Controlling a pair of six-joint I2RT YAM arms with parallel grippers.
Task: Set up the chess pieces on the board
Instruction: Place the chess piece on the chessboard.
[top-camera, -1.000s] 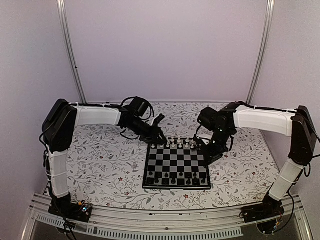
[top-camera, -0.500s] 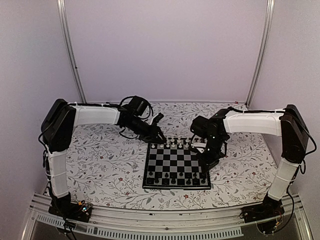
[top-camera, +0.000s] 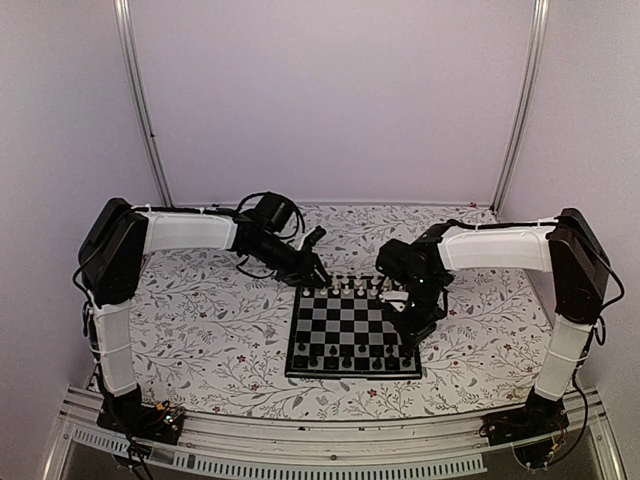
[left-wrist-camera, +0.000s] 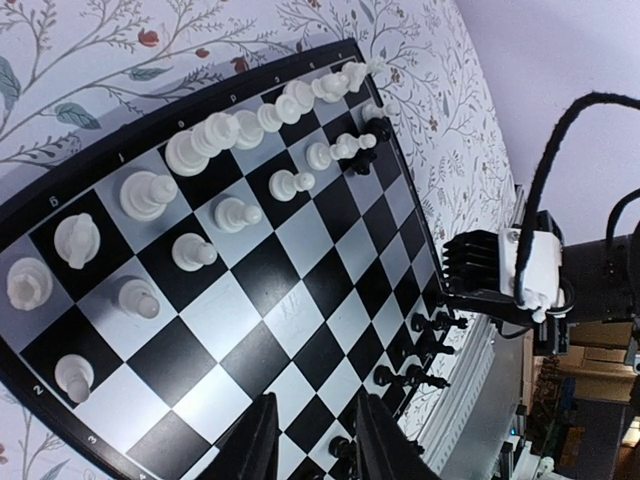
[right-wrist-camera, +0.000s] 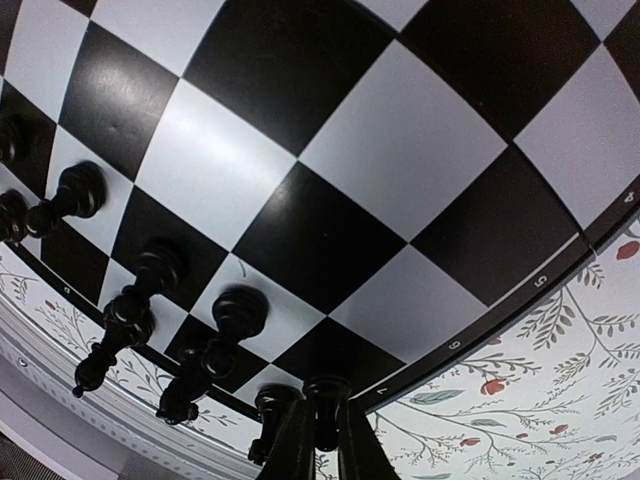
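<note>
Floral table cover (top-camera: 220, 330) surrounds the board (top-camera: 350, 322). At the board's near-right edge the right gripper (right-wrist-camera: 322, 412) seemingly pinches a black piece (right-wrist-camera: 325, 388), base hidden; the left gripper (left-wrist-camera: 318, 445), spread and empty, hovers by its far-left corner.

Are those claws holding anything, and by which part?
The right gripper seems to pinch a black piece at its fingertips; which part of it is gripped is hidden. The left gripper is open and empty.
</note>
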